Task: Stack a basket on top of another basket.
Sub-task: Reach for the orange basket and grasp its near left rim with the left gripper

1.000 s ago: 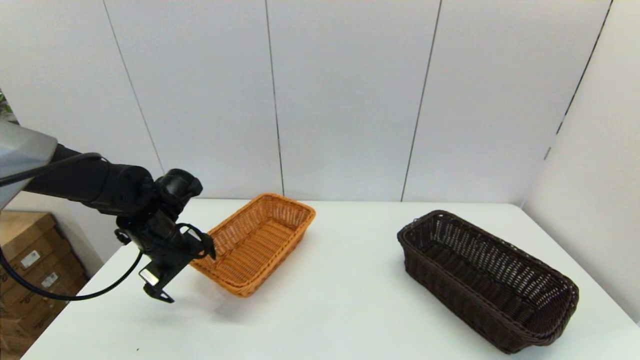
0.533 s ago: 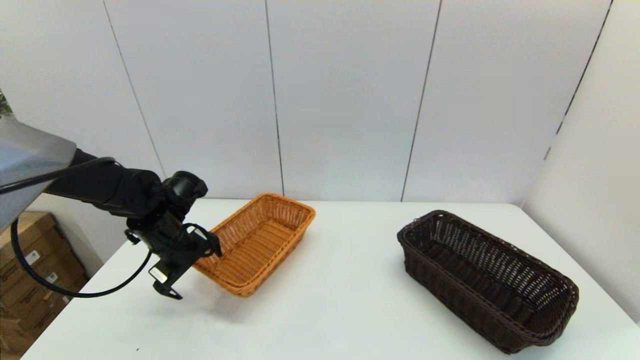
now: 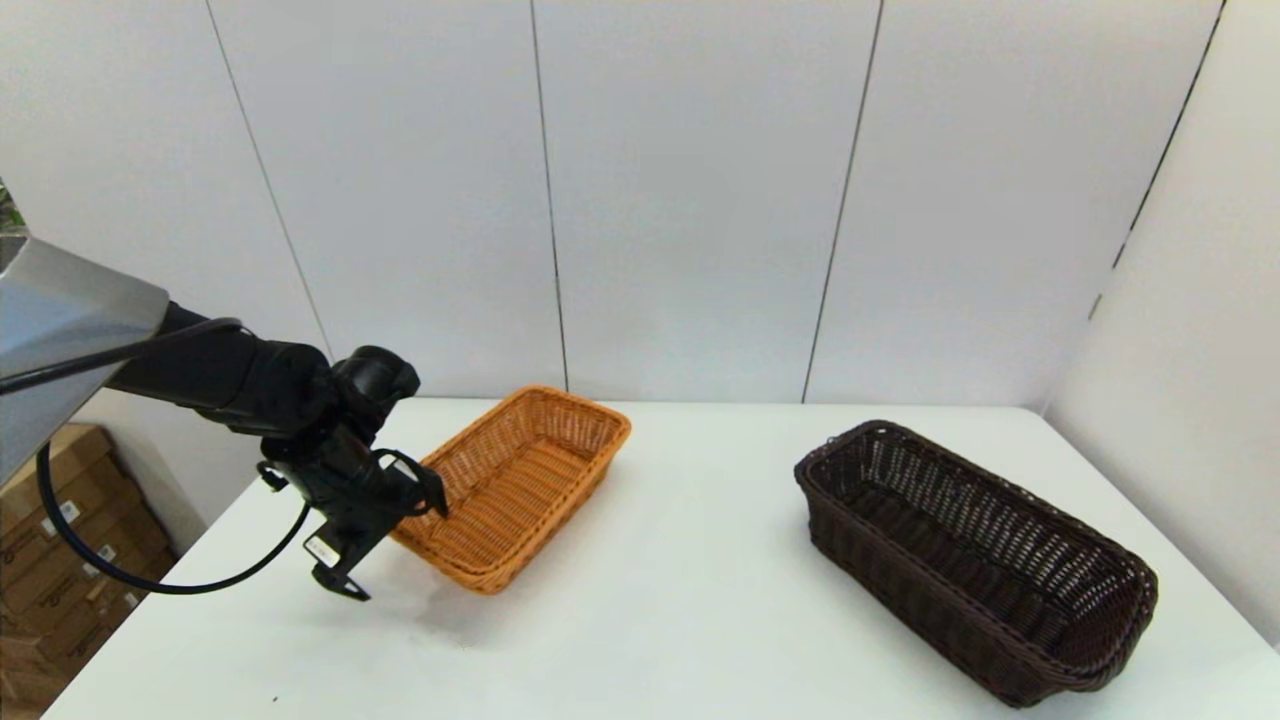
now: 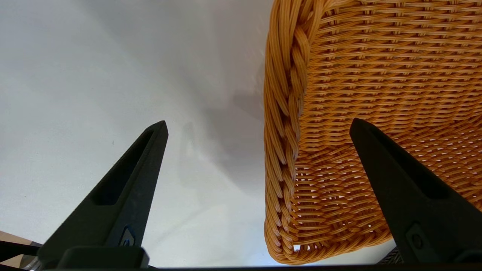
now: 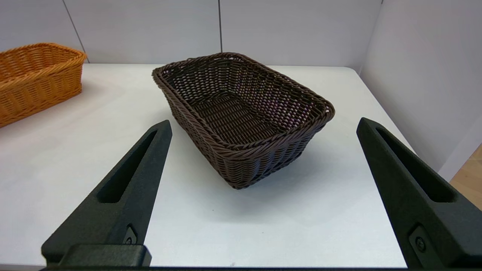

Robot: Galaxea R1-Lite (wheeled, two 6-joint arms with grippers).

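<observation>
We see the dark brown rectangular open-weave wicker basket (image 3: 975,560) empty on the white counter (image 3: 680,620), right side, well apart from the orange-tan wicker basket (image 3: 515,485). Our left end effector (image 4: 260,131) gapes wide astride its braided rim; right end effector (image 5: 263,124) wide too.

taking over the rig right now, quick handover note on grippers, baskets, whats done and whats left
Left gripper: open, its fingers straddling the braided rim of the orange-tan basket at its left near corner, not closed.
Right gripper: open, empty, held back from the dark brown basket.
Both baskets sit apart on the white table, orange-tan on the left, dark brown on the right.
Done: nothing stacked.
Left: grasp, lift, stack.
</observation>
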